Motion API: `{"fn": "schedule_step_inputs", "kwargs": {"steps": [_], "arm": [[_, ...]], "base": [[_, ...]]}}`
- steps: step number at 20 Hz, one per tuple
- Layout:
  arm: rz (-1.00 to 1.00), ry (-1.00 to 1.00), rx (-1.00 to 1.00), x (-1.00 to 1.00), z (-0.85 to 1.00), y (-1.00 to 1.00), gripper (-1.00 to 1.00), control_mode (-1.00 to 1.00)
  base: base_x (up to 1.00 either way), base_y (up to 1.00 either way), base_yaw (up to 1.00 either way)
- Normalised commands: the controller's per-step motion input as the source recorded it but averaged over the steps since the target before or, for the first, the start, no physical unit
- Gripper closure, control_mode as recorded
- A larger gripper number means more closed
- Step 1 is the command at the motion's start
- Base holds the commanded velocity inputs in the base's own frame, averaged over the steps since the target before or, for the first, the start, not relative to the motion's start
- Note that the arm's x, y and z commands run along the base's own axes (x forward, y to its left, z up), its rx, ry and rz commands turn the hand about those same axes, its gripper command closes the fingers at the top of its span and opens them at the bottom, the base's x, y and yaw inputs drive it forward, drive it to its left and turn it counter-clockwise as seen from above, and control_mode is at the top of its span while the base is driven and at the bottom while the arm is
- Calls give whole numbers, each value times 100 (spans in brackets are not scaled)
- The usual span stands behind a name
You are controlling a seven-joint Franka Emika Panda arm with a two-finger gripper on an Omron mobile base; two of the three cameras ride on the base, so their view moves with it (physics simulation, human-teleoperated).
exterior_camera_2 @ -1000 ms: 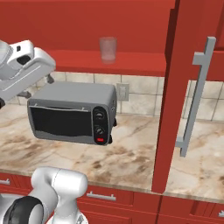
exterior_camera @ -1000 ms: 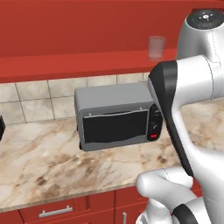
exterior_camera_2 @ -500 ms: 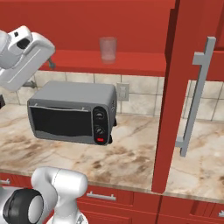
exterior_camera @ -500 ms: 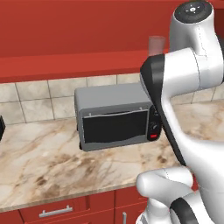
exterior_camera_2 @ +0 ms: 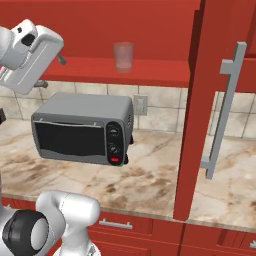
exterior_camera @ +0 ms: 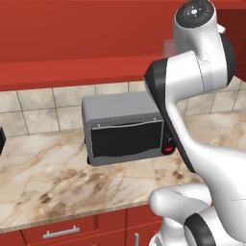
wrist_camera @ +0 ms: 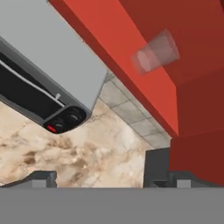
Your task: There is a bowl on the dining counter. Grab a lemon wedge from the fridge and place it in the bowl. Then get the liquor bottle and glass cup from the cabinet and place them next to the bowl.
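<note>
Glass cup (exterior_camera_2: 123, 56) upright on open cabinet (exterior_camera_2: 150, 72) shelf

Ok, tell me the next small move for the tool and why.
Probably level the tool and carry it up toward the glass cup, which stands upright on the open cabinet shelf above the toaster oven. The jaws stand wide open with nothing between them, and the hand view shows the cup well off and tilted.

No readable text, labels, brands or numbers on any surface, toaster oven (exterior_camera_2: 82, 129) front plain apart from two unmarked knobs and a red button, glass cup (exterior_camera_2: 123, 56) bare, cabinet (exterior_camera_2: 210, 95) door unmarked
</note>
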Motion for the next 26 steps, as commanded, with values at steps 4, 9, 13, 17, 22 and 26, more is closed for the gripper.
{"fn": "schedule_step_inputs", "kwargs": {"steps": [4,9,13,17,22,26], "arm": [[0,-14,0,36,0,-1,-100,-100],[0,-7,-1,46,0,-12,-100,-100],[-1,-2,-1,61,0,-18,-100,-100],[0,-4,-1,51,0,-15,-100,-100],[0,-9,-1,34,0,-7,-100,-100],[0,-5,-1,37,0,-5,-100,-100]], "base": [[0,0,0],[0,0,0],[0,0,0],[0,0,0],[0,0,0],[0,0,0]]}}
